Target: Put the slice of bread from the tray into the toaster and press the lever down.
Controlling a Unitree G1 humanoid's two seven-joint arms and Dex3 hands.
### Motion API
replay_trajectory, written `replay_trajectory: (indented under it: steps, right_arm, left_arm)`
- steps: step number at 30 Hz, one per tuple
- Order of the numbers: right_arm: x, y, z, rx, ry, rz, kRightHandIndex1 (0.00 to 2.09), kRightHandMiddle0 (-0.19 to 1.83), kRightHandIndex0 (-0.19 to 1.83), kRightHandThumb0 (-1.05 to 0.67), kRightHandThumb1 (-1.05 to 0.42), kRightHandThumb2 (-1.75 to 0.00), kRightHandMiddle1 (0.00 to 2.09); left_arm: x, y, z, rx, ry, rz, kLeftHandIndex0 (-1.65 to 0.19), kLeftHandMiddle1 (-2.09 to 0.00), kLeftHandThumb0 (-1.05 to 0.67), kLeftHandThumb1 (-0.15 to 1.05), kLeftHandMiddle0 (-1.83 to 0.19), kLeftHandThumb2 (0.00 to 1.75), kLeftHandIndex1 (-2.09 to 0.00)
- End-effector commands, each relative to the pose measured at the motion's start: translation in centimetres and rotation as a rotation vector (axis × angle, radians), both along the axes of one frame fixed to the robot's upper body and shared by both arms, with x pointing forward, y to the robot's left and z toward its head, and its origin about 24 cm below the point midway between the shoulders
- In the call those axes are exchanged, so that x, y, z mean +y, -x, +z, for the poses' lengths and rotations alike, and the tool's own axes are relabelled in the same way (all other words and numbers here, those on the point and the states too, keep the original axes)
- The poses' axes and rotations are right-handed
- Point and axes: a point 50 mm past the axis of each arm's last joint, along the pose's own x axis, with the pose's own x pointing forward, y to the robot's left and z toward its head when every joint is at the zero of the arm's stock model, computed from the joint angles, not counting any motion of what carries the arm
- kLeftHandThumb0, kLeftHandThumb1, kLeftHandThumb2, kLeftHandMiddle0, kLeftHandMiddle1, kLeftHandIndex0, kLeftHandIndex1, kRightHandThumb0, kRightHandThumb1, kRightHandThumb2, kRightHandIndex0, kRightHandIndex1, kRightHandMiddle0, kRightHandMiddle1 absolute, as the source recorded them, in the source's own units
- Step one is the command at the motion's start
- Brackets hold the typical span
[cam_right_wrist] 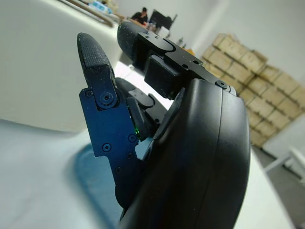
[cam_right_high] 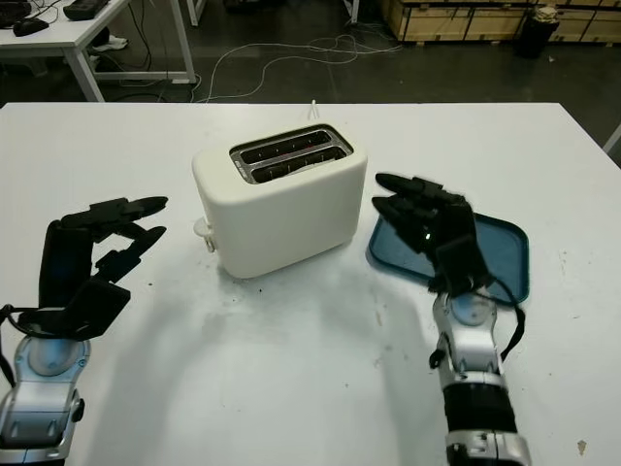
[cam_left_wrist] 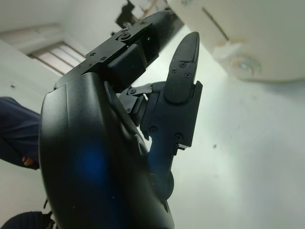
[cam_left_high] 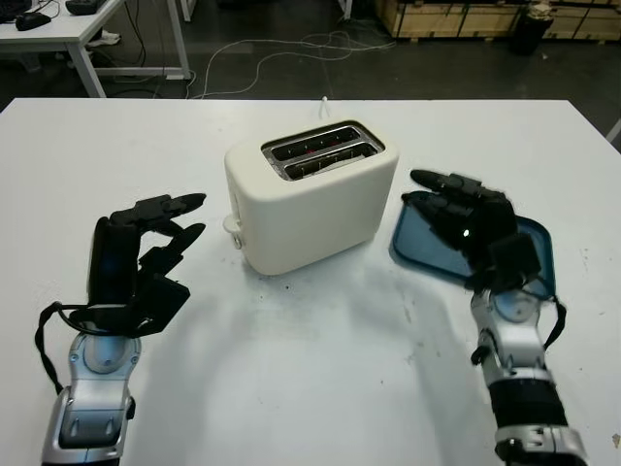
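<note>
Cream toaster (cam_left_high: 310, 199) mid-table; left robot hand (cam_left_high: 146, 254) open beside it; right robot hand (cam_left_high: 466, 218) open over blue tray (cam_left_high: 536, 254)

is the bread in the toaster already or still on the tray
In the toaster: a pale slice shows in the near slot, and the visible part of the blue tray is bare beside the open right hand.

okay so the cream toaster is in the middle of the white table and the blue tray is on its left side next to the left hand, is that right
Not quite. The blue tray lies on the toaster's other side, under the open right hand, as the right eye view shows. The cream toaster does stand mid-table; the open left hand has only tabletop beneath it.
</note>
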Motion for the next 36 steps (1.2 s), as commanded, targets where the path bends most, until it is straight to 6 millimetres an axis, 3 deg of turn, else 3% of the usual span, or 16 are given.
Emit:
replay_trajectory:
  steps: [1, 9, 15, 21, 26, 36]
  right_arm:
    - [-1.1, -0.8, 1.3, -0.002, 0.039, -0.001, 0.11, 0.95, 0.95, -0.58, -0.83, 0.00, 0.00]
    - [-3.3, -3.5, 5.3, 0.050, 0.276, 0.032, 0.09, 0.95, 0.97, -0.53, -0.76, 0.00, 0.01]
    - [-3.5, -4.8, 7.4, 0.021, 0.533, 0.009, 0.12, 0.98, 1.05, -0.59, -0.76, 0.00, 0.01]
    - [-3.5, -5.8, 9.4, 0.010, 0.682, -0.030, 0.10, 0.98, 1.05, -0.59, -0.76, 0.00, 0.01]
    - [-2.9, -6.4, 10.4, -0.017, 0.757, -0.032, 0.11, 1.01, 1.08, -0.61, -0.76, 0.00, 0.02]
    - [-2.0, -6.4, 10.4, -0.041, 0.796, -0.002, 0.12, 1.00, 1.06, -0.66, -0.79, 0.00, 0.01]
  left_arm:
    - [0.6, -0.4, 1.6, -0.021, -0.079, -0.004, -0.99, -1.20, -0.50, 0.92, -0.61, 0.04, 0.00]
    - [2.0, -2.8, 5.8, -0.037, -0.254, -0.040, -1.06, -1.05, -0.44, 0.85, -0.68, 0.00, -0.03]
    - [1.4, -4.5, 8.4, -0.067, -0.368, -0.064, -1.12, -0.93, -0.44, 0.80, -0.82, 0.00, -0.06]
    - [0.6, -5.8, 10.1, -0.079, -0.452, -0.086, -1.18, -0.91, -0.43, 0.76, -0.91, 0.00, -0.07]
    - [0.1, -6.4, 10.2, -0.075, -0.459, -0.091, -1.19, -0.82, -0.42, 0.75, -0.95, 0.00, -0.06]
    - [0.2, -6.7, 8.9, -0.040, -0.467, -0.086, -1.20, -0.80, -0.36, 0.76, -0.98, 0.00, -0.05]
